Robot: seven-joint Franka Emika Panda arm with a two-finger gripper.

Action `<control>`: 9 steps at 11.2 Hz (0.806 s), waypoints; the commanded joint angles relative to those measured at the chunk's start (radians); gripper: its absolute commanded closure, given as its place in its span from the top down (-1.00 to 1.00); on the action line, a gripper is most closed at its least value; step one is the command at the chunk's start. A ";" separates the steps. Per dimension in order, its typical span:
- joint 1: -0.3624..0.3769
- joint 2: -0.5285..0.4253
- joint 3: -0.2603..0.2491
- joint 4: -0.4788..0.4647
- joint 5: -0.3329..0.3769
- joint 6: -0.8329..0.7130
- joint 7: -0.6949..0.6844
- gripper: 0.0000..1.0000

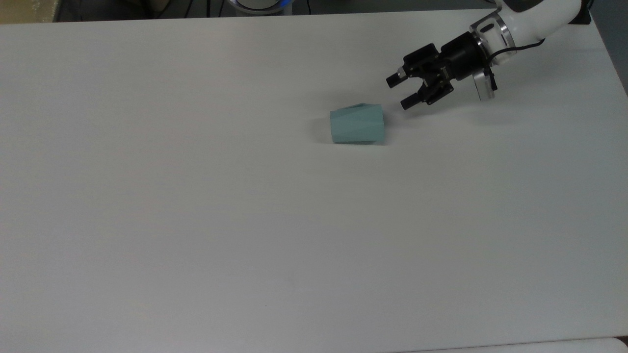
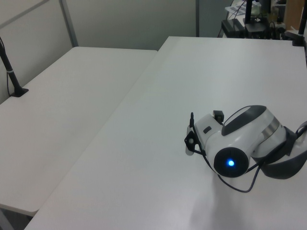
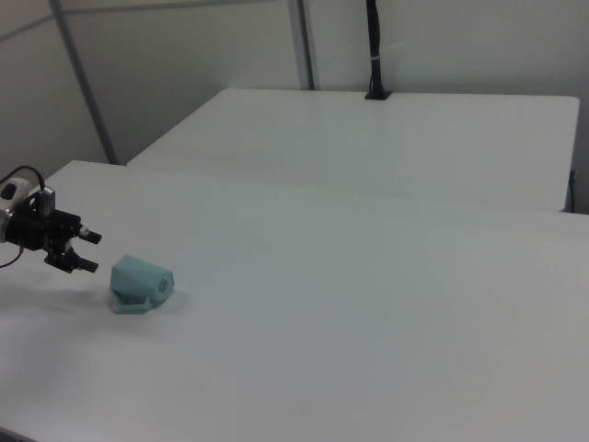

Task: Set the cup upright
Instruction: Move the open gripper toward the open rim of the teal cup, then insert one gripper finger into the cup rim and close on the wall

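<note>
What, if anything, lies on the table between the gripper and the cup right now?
Nothing: in the top view, bare white table separates the open gripper from the cup lying on its side. The right view shows the same gap.

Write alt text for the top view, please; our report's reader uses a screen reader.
A pale teal faceted cup lies on its side on a white table. Just to the top view's upper right of it, clear of the cup, the robot arm's black gripper reaches in from the top view's right edge with its fingers open, pointing toward the cup.
</note>
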 commanded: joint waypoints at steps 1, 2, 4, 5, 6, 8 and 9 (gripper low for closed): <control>-0.031 0.027 0.003 0.017 -0.013 0.040 0.023 1.00; -0.040 0.029 0.013 0.017 -0.015 0.054 0.023 1.00; -0.056 0.032 0.015 0.014 -0.015 0.077 0.025 1.00; -0.066 0.039 0.015 0.008 -0.016 0.080 0.023 0.95; -0.068 0.041 0.016 -0.004 -0.027 0.085 0.023 0.92; -0.073 0.041 0.016 -0.023 -0.041 0.106 0.025 0.81; -0.073 0.043 0.016 -0.023 -0.041 0.105 0.025 0.75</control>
